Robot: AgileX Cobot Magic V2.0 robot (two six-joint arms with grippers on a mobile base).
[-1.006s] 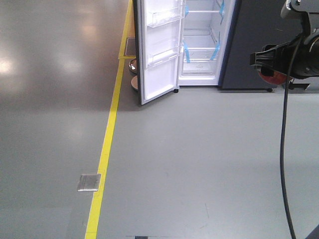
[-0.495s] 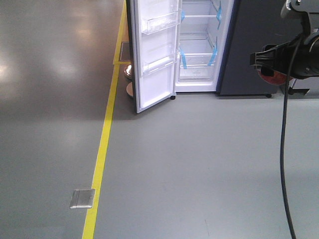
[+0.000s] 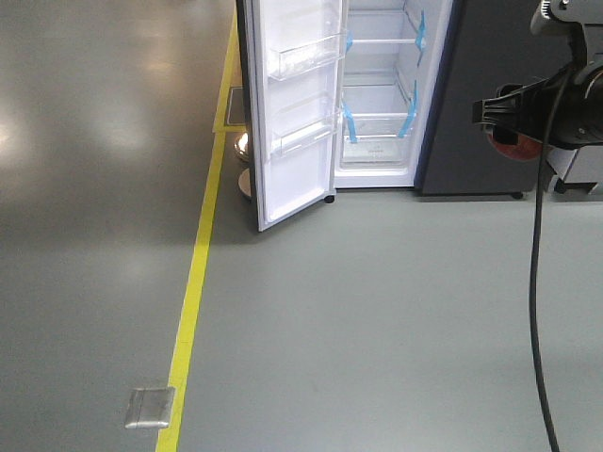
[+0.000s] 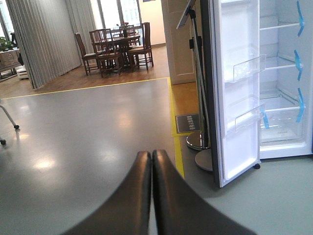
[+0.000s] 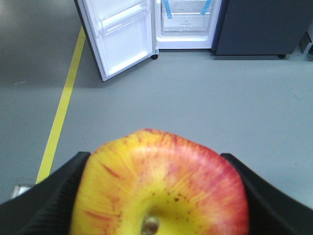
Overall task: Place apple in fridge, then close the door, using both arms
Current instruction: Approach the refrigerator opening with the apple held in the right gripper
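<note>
Apple [image 5: 161, 166] rides clamped in the right gripper [image 5: 157, 196], left gripper [image 4: 151, 159] pinched shut, empty; fridge [image 3: 382, 94] stands well ahead, door [image 3: 292, 113] open, so driving closer likely comes next.

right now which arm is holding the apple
The right arm: its jaws grip the red-and-yellow apple from both sides. The left arm has its jaws pressed shut on nothing.

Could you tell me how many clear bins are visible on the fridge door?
2: an upper bin and a lower bin, both on the open door. Its top is cut off, so more may be hidden.
</note>
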